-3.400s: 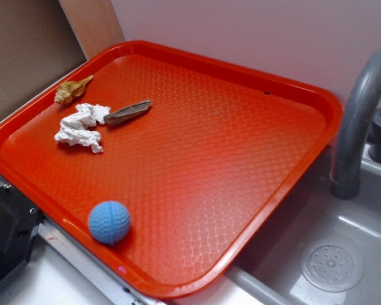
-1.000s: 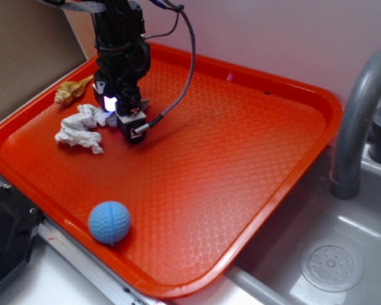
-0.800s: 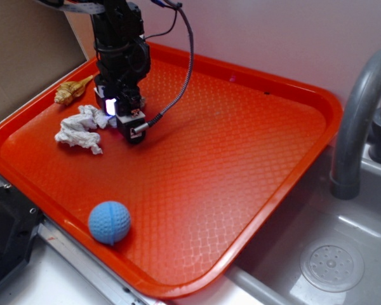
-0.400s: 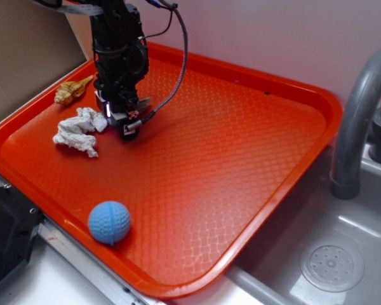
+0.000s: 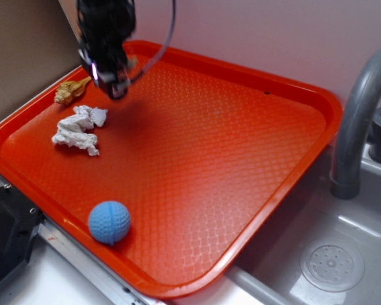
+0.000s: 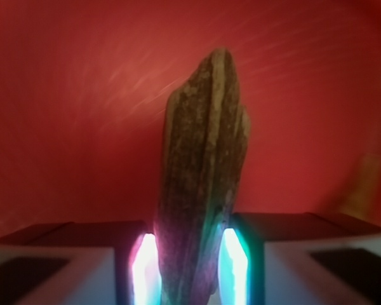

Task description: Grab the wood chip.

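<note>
While raised above the far-left tray (image 5: 254, 210) | gripper (image 6: 190, 267) clamps wood chip (image 6: 203, 190) between both pads | tissue (image 5: 76, 129), shell (image 5: 70, 92) lie below-left

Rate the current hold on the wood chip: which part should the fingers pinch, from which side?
Pinch across the thin flat faces, as now: the wrist view shows the wood chip clamped at one end by the gripper, its length sticking out. Probably sounder nearer mid-length, coming from above.
</note>
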Tool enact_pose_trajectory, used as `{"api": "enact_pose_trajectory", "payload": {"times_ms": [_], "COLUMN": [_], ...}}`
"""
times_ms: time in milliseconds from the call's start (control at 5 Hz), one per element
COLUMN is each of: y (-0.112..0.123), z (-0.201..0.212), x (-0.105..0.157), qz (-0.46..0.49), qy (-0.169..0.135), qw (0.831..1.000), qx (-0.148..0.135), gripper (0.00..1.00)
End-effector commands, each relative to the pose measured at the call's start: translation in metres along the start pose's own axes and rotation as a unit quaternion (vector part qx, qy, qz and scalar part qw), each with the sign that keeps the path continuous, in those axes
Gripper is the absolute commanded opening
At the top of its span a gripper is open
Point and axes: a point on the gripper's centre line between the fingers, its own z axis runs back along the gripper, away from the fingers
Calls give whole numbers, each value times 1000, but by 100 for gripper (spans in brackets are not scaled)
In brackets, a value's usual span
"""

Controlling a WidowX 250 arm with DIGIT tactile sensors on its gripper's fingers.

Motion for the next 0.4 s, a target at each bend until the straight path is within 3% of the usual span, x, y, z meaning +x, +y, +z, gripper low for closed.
{"api": "enact_pose_trajectory", "payload": {"times_ms": [0,200], "y": [-5,-4], "z": [102,130], "x": [-24,-45], "qz": [15,36], "qy": [-81,-98], "qw": [997,994], "qx": [3,-39], "gripper": [0,0]}}
